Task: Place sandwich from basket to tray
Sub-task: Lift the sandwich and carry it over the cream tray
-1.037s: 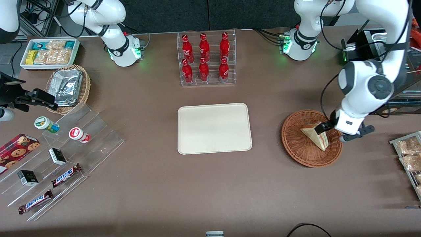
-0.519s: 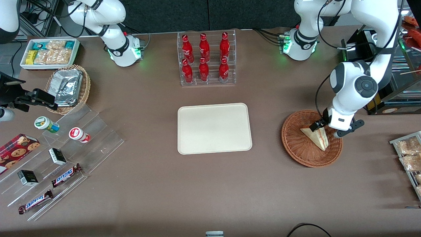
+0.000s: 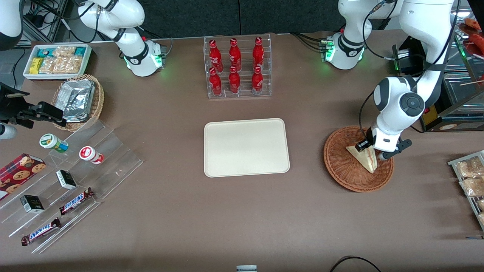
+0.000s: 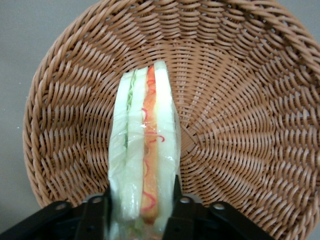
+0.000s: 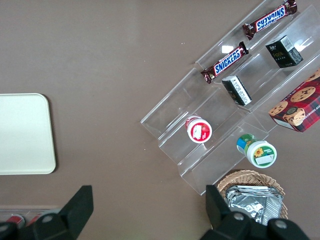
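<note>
Table: a broad brown table (image 3: 242, 211) carries the whole scene, with dark room fittings, cables and a metal frame just visible past its farthest edge.
Tray: the cream tray (image 3: 246, 147) lies bare at the table's middle, well apart from the basket; nothing has been delivered to it.
Basket: the reddish-brown wicker basket (image 3: 342, 166) sits toward the working arm's end of the table, about as near the front camera as the tray.
Bottle rack: a clear rack of red bottles (image 3: 237, 67) stands farther from the front camera than the tray.
Snack steps: clear display steps (image 3: 113, 158) with chocolate bars, small cartons and two little tubs fill the parked arm's end, beside a tan basket of foil packs (image 3: 77, 101) and a white bin of packets (image 3: 56, 60).
Sandwich: the wedge sandwich (image 4: 145, 145) is inside the basket, standing on edge with its red, white and green layers facing the wrist camera.
Gripper: the left gripper (image 4: 141, 205) is low over the basket, its two black fingers (image 4: 96, 212) pressed against the bread faces on either side, closed around the sandwich.
Progress: by appearance the grasp is made; lifting out, carrying across to the tray and setting down all remain.
Lift: the sandwich has not left the basket floor.
</note>
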Controlling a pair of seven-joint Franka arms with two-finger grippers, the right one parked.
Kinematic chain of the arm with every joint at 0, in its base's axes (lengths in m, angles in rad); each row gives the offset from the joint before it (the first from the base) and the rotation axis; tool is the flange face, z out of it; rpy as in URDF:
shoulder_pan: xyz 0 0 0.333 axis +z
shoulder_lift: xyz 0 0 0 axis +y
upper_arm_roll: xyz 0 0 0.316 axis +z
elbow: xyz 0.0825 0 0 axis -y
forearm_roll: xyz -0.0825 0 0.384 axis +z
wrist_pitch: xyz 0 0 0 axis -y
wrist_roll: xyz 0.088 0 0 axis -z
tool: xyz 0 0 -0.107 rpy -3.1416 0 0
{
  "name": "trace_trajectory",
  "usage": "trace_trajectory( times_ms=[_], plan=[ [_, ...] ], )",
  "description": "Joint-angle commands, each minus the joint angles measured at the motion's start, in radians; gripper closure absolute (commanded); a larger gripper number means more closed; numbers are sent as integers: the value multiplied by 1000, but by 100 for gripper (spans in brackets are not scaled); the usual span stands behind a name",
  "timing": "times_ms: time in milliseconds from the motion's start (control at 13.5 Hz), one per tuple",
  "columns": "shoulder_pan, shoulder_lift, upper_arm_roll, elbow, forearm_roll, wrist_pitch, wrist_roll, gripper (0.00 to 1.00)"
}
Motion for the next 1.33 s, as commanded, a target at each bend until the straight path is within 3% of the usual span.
trace_trajectory(
  times_ms=[0,148,296,667,889,1259],
  plan=[
    [-10,-5,2,16,3,6,-22,100],
    [-19,-47,1,19,14,-29,-16,100],
    [-54,-129,1,66,17,-194,-7,100],
    [-233,-149,-1,409,26,-679,-4,100],
    [-390,-65,-2,511,-1,-703,-22,100],
    [-597,214,-2,744,-27,-639,-129,100]
  ],
)
